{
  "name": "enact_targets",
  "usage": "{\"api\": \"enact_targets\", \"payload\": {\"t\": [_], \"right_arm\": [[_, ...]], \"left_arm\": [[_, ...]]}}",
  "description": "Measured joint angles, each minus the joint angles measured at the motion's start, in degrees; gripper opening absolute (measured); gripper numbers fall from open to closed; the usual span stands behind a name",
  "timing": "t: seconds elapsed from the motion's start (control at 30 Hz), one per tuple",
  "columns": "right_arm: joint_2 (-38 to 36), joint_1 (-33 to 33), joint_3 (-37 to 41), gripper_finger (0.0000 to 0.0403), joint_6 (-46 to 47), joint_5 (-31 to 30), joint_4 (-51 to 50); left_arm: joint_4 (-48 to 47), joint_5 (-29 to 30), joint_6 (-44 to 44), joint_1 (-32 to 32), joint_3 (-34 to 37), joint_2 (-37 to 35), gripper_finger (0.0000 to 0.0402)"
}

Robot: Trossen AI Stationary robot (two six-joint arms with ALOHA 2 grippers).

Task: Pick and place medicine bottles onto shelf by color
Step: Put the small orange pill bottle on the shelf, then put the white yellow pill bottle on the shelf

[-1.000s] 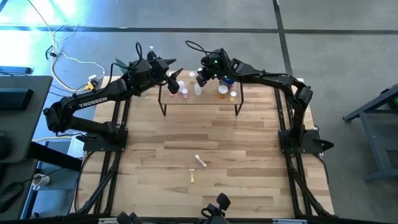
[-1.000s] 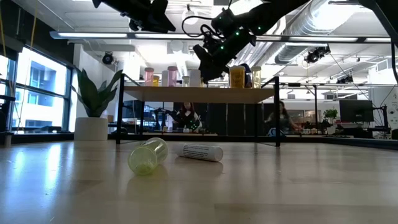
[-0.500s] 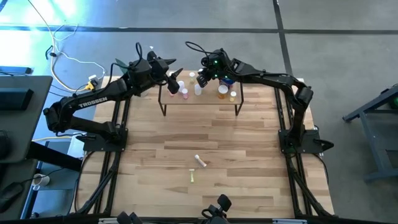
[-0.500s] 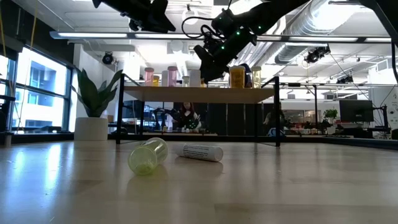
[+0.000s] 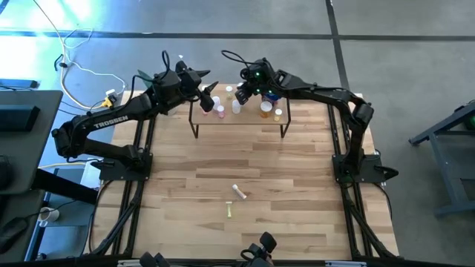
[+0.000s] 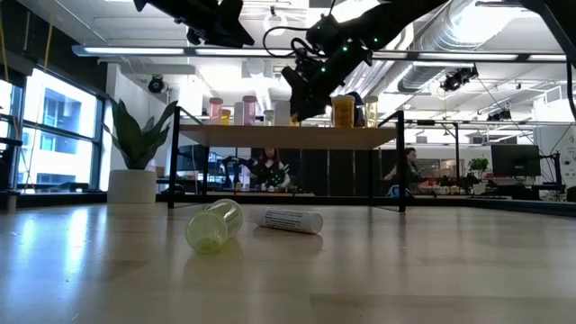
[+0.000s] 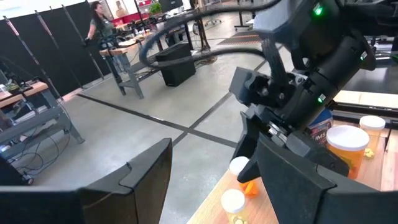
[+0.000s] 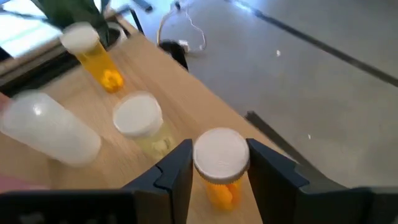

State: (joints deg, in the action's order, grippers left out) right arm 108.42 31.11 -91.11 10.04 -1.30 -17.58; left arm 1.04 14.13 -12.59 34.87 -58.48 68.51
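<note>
While on shelf [image 5: 237, 119], R gripper [image 8: 219, 163] round orange bottle [image 8: 220, 163]

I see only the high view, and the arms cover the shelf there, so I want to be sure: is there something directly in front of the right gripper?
Observer: Yes. In the right wrist view, a small orange bottle with a white cap stands upright, close ahead of the right gripper.
Operator: Does the left gripper hold anything?
Observer: No. The left wrist view shows the left gripper open, with nothing in it.
Operator: Is there something near the shelf that I cannot see?
Observer: The low view shows a potted plant standing on the table beside one end of the shelf.
</note>
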Motion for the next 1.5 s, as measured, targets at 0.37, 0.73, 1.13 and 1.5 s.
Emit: {"api": "enact_targets", "payload": {"t": [0.37, 0.73, 1.13, 1.5], "right_arm": [[0.09, -0.02, 0.04, 0.0142, 0.43, 0.00, 0.03], [0.09, -0.01, 0.04, 0.0143, 0.22, -0.02, 2.97], [-0.54, 0.14, 0.07, 0.0143, -0.24, -0.02, 3.25], [-5.09, -0.01, 0.09, 0.0143, -1.25, 0.25, 2.78]], "left_arm": [[0.00, 0.00, -0.02, 0.00, 0.00, 0.00, 0.0225], [0.00, 0.00, -0.02, 0.00, 0.00, 0.02, 0.0225], [0.00, 0.00, -0.02, 0.00, 0.00, 0.02, 0.0225], [-0.03, 0.00, -0.02, 0.00, 0.00, 0.02, 0.0225]]}}
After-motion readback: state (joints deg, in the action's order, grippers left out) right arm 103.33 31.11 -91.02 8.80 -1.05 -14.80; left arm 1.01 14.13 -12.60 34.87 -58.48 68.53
